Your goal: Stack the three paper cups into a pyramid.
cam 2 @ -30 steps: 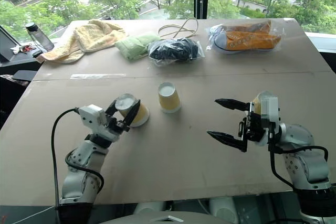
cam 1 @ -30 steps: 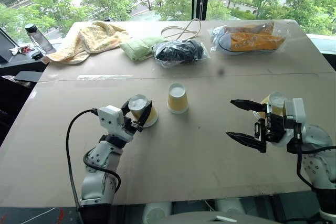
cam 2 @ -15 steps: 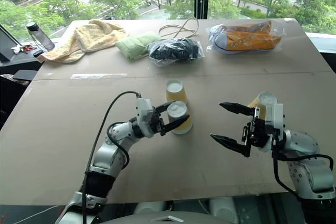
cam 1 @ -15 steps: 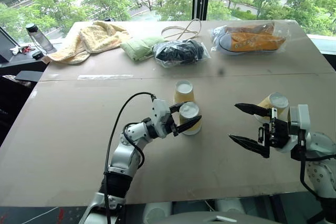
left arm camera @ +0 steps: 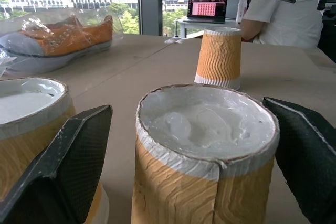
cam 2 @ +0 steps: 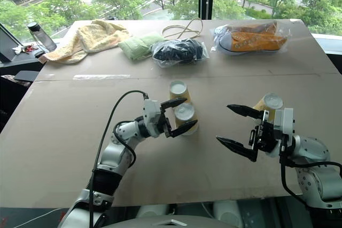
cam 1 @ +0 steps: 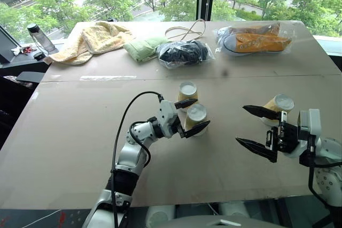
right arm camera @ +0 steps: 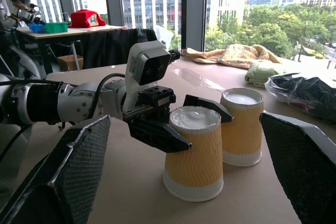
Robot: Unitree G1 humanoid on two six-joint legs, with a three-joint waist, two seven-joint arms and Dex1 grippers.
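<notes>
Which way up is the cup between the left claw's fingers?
Upside down. The cup stands on its wide rim with its white base facing up, and the left gripper has its fingers spread open on either side.

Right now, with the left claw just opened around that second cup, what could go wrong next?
1. The left claw stands open with its fingers either side of the near cup; pulling back crooked could tip it.
2. The far cup sits very close behind, so a nudge might knock both.
3. The third cup lies behind the open right claw, awkward to reach.
</notes>
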